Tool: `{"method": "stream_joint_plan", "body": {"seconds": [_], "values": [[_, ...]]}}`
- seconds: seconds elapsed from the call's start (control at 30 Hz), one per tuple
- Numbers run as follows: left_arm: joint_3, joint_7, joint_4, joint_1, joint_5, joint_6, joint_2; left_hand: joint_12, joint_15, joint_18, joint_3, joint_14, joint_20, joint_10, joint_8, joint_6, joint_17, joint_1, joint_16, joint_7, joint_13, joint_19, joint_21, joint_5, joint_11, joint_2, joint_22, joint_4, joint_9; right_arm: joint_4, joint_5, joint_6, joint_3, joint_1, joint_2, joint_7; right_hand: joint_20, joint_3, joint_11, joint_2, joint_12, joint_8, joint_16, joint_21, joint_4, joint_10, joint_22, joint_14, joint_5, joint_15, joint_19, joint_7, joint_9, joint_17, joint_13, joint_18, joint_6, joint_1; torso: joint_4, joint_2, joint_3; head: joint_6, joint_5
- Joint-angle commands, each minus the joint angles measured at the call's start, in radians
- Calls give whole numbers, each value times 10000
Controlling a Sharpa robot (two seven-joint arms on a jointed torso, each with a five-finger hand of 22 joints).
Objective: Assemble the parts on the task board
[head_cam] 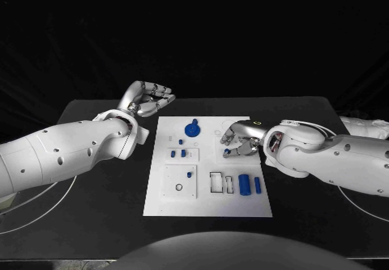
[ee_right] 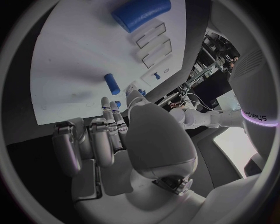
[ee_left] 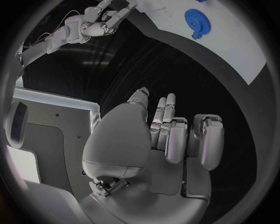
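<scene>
Left hand [head_cam: 150, 98] fingers curled on nothing, off the board [head_cam: 243, 202]; right hand [head_cam: 240, 139] fingers curled empty above it.

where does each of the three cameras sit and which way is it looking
Head view: on the robot's head, looking down at the task board, both arms entering from the sides.
Left wrist view: behind the left robot hand, facing past its fingers toward the blue gear.
Right wrist view: behind the right robot hand, facing the board and the blue cylinder.
Shared: head and left wrist views both show the gear.
</scene>
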Motion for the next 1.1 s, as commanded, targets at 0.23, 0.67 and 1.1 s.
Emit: {"method": "stream_joint_plan", "body": {"seconds": [0.23,0.67,1.1], "values": [[11,135,20,5,-2,109,32,-66,-79,-151,-85,670,-30,40,-68,9,1698,-24,-7,36,-6,1034,24,47,-9,112,2635,2,-9,-56,-480,746,1,-35,51,-697,33,-6,-29,140,159,70,41,45,-91,325,2634,1060,-54,33,1065,-17,43,2635,22,-142,233,64,10,3,-6,1,-27],[11,131,22,5,-52,155,57,-66,-80,-151,-87,673,-30,46,-76,24,1704,29,-4,28,-5,1034,24,62,-14,163,2635,-5,-12,-280,-504,726,1,-162,357,-672,-218,358,-404,629,338,266,41,45,-334,973,2634,1060,-39,-274,1065,-438,103,2635,-5,-142,881,644,-1,0,5,1,28],[12,114,17,5,-68,158,43,-66,-80,-151,-87,673,-30,46,-76,24,1704,29,-4,28,-5,1034,24,62,-14,163,2635,-5,-12,-286,-450,711,2,-220,346,-666,-414,639,-604,827,368,374,41,45,-361,1544,2634,1060,-30,-463,1065,-648,132,2635,-23,-142,1391,923,1,-3,-5,1,4]]}}
